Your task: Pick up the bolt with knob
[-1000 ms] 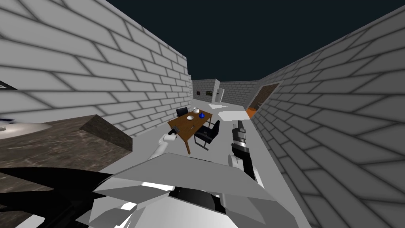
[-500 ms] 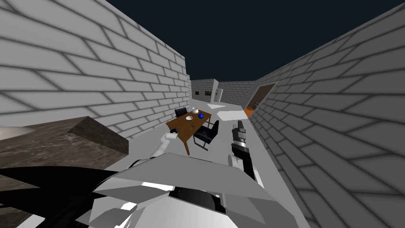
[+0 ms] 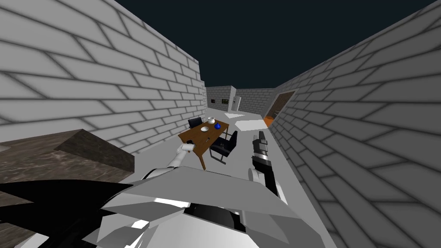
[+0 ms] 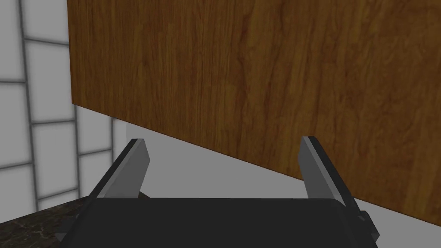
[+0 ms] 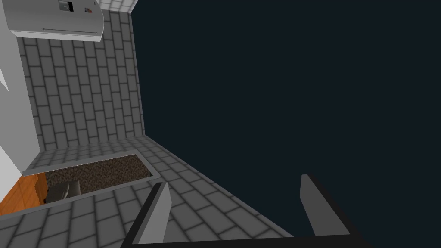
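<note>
Nearest, the dark marbled counter point(image 3: 64, 150) lies at the left. Against a second ago it has been carried toward the picture's left edge together with walls and table, so a move of the camera is read, not of the things. The left gripper point(image 4: 224, 168) is held at the near corner of the one brown wooden table point(image 3: 194, 137), its fingers spread with nothing between them. The wood grain is given close up by the left wrist view, whereas the whole table and its load are given by the head view. The right gripper point(image 5: 237, 211) is raised to the table's right, likewise spread and empty.

Four things are counted on the tabletop. A small dark speck near the middle is taken for the bolt with knob point(image 3: 208, 138), well apart from both grippers. Beyond it are one white bowl point(image 3: 204, 128), one blue object point(image 3: 218, 126) and one white jug point(image 3: 211, 120). Two black chairs point(image 3: 226, 145) are set at the table.
</note>
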Controlling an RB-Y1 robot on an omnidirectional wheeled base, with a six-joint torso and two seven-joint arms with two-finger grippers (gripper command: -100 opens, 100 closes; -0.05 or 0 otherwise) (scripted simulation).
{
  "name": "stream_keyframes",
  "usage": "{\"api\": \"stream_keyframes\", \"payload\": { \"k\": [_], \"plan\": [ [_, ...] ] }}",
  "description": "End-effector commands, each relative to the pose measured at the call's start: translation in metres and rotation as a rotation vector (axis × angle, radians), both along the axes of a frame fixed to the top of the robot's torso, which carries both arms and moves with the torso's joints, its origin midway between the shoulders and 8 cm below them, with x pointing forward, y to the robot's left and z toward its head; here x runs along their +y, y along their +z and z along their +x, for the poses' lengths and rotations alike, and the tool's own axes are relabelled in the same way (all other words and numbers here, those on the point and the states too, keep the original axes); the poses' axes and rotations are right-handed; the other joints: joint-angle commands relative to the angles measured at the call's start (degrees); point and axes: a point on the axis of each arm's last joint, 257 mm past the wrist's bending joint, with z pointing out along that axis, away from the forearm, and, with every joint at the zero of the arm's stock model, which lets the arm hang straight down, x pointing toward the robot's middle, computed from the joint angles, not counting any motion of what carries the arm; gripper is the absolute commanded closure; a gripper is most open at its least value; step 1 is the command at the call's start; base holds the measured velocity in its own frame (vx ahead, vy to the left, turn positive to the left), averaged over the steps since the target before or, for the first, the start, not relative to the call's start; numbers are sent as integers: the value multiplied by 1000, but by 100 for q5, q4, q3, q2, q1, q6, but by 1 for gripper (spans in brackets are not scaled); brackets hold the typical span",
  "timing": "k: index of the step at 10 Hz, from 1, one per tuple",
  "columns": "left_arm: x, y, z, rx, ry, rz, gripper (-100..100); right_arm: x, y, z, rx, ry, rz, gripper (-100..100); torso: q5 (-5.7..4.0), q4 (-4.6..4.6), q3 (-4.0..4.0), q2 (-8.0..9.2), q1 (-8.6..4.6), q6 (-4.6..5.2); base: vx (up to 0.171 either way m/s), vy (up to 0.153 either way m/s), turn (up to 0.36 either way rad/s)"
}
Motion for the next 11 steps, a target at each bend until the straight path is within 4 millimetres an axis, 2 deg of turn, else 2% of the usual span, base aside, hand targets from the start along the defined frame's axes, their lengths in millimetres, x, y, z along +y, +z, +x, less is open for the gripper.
{"api": "stream_keyframes", "payload": {
  "k": [1, 2, 7, 11],
  "plan": [
    [-5, -12, -5, 45, 39, -44, -100, 0, 0, 0, 0, 0, 0, 0, 0, 0, 0, 0, 0, 0, 34, 5, -109],
    [-9, -15, -5, 63, 67, -74, -100, 0, 0, 0, 0, 0, 0, 0, 0, 0, 0, -1, 0, 2, 60, 6, -150],
    [-25, -44, -26, 181, 151, -169, -100, 0, 0, 0, 0, 0, 0, 0, -1, -3, -6, -9, -2, -2, 58, -1, -96],
    [-42, -57, -37, 253, 207, -234, -100, 0, 0, 0, 0, 0, 0, 0, 0, -5, -12, -20, 2, -3, 88, 11, -126]
  ]
}}
